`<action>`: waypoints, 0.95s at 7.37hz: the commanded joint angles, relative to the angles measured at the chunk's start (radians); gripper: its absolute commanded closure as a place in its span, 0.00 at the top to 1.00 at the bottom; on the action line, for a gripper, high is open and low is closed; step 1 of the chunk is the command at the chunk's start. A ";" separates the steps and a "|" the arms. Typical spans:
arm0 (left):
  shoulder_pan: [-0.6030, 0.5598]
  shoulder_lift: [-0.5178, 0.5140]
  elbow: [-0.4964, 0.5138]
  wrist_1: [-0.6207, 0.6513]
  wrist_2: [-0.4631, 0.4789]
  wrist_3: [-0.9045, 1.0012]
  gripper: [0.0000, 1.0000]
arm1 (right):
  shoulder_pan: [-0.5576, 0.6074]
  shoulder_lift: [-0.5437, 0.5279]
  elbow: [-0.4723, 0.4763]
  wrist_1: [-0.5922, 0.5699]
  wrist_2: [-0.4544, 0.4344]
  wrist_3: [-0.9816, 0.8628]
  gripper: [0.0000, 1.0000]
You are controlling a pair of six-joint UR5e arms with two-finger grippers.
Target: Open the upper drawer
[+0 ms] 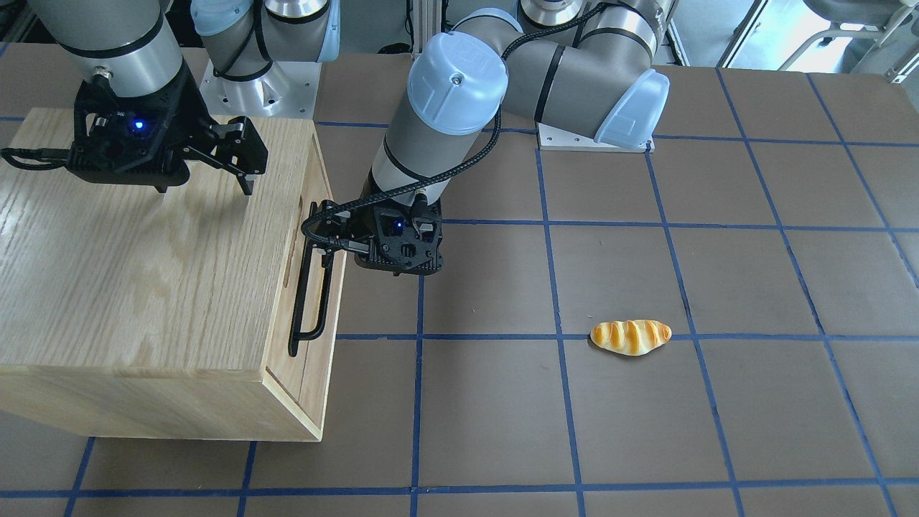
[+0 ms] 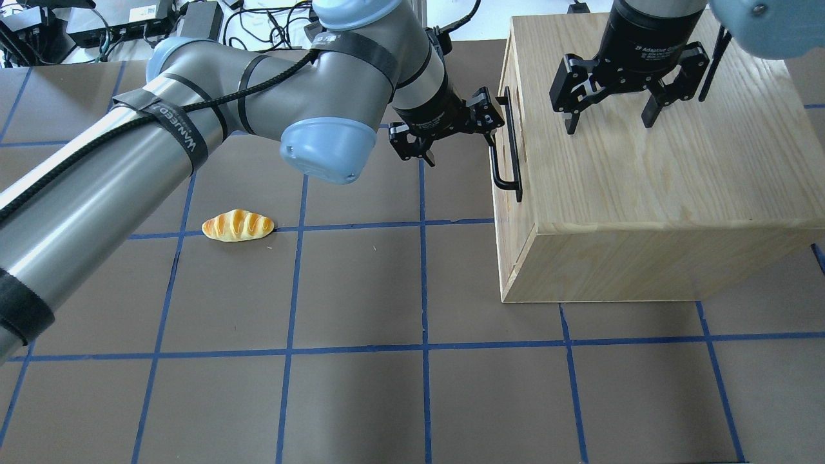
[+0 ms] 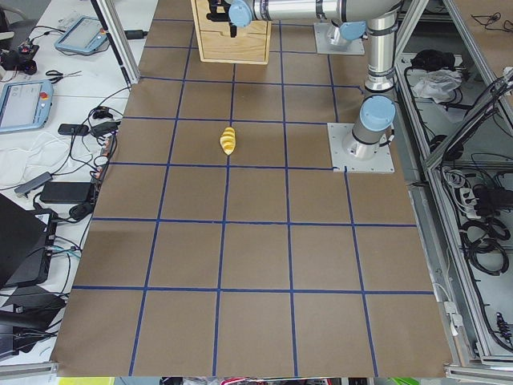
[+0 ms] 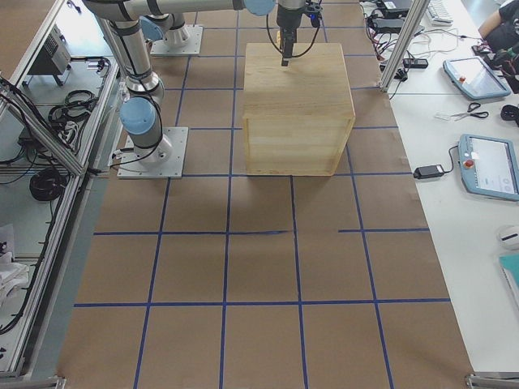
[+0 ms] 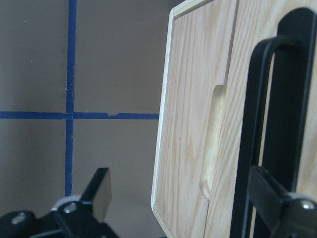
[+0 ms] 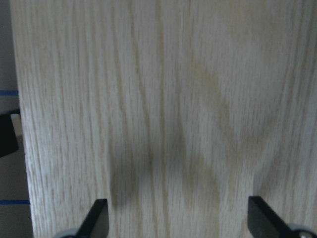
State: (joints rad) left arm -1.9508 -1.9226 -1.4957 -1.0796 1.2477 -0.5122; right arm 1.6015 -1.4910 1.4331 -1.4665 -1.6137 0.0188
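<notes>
The upper drawer's front (image 5: 247, 25) is light oak and sits flush in the oak cabinet (image 2: 644, 180), closed. Its long black bar handle (image 2: 514, 154) (image 1: 296, 316) (image 5: 247, 124) runs along the front. My left gripper (image 2: 454, 135) (image 1: 319, 237) (image 5: 188, 196) is open at the handle's far end. In the left wrist view the bar stands just inside one finger (image 5: 277, 198), and the other finger (image 5: 101, 191) hangs over the table. An oval finger notch (image 5: 213, 139) shows beside the handle. My right gripper (image 2: 609, 122) (image 6: 178, 218) is open and empty just above the cabinet top.
A toy bread roll (image 2: 237, 225) (image 1: 630, 337) lies on the brown table with blue tape lines (image 2: 361, 335), well to the left of the cabinet. The cabinet also shows in the exterior right view (image 4: 296, 105). Monitors, cables and tablets lie beyond the table's ends.
</notes>
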 commanded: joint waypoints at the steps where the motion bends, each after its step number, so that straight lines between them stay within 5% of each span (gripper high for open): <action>1: -0.007 -0.001 0.000 0.001 -0.013 -0.005 1.00 | 0.000 0.000 0.000 0.000 0.000 0.000 1.00; 7: -0.010 -0.009 0.000 0.001 -0.017 0.004 1.00 | 0.000 0.000 0.001 0.000 0.000 0.001 1.00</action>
State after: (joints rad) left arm -1.9598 -1.9317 -1.4963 -1.0784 1.2315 -0.5088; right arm 1.6014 -1.4910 1.4334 -1.4665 -1.6138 0.0196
